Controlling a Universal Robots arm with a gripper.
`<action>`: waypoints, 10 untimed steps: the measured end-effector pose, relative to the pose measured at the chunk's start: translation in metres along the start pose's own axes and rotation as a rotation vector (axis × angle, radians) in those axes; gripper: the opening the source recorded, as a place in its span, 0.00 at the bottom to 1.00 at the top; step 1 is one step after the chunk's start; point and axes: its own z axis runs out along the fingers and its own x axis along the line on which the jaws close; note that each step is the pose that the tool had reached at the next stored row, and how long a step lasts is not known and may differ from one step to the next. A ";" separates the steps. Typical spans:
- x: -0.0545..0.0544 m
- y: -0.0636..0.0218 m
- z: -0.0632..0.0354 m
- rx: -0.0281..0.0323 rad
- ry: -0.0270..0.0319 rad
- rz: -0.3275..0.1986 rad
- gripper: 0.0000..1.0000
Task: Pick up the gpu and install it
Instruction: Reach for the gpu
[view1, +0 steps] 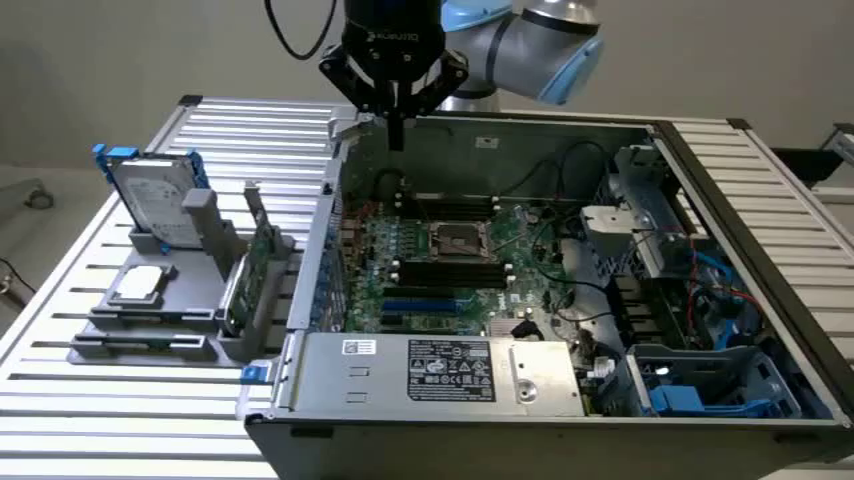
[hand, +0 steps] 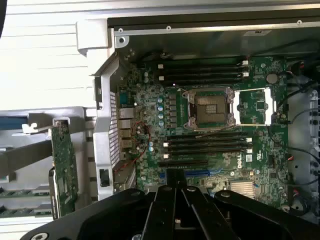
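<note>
- Holder of grey plastic (view1: 147, 335) is sitting on the slatted metal table (view1: 80, 410) at the exterior view's left.
- A silver hard drive with a blue frame (view1: 158, 200) is standing up at the far end of the holder.
- A small square silver chip (view1: 139, 285) is lying flat on the holder, nearer the camera than the hard drive.
- The gpu (view1: 254, 275) is standing on its edge in a slot of the holder, just beside the outer wall of the open computer case (view1: 747, 200). In the wrist view the gpu (hand: 65, 170) is showing its green face, with a silver bracket at one end.
- The gpu is sitting well apart from the gripper (view1: 395, 138), and nothing is holding it.
- The gripper is hanging from the arm (view1: 534, 40) over the far corner of the case, on the gpu's side. Its fingers are pressed together with nothing between them, as the wrist view (hand: 176, 182) is also showing. It seems to be touching nothing, though that is hard to tell from here.
- The green motherboard (view1: 427, 290) is lying flat in the case, with the square socket (view1: 461, 240) in its middle.
- Black cables (view1: 574, 165) and blue plastic parts (view1: 681, 398) are sitting at the exterior view's right.
</note>
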 end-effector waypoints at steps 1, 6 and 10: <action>0.000 0.0000 0.0000 0.0000 0.0000 0.000 0.11; 0.000 0.0000 0.0000 0.0000 0.0000 0.000 0.11; 0.000 0.0000 0.0000 0.0000 0.0000 0.000 0.11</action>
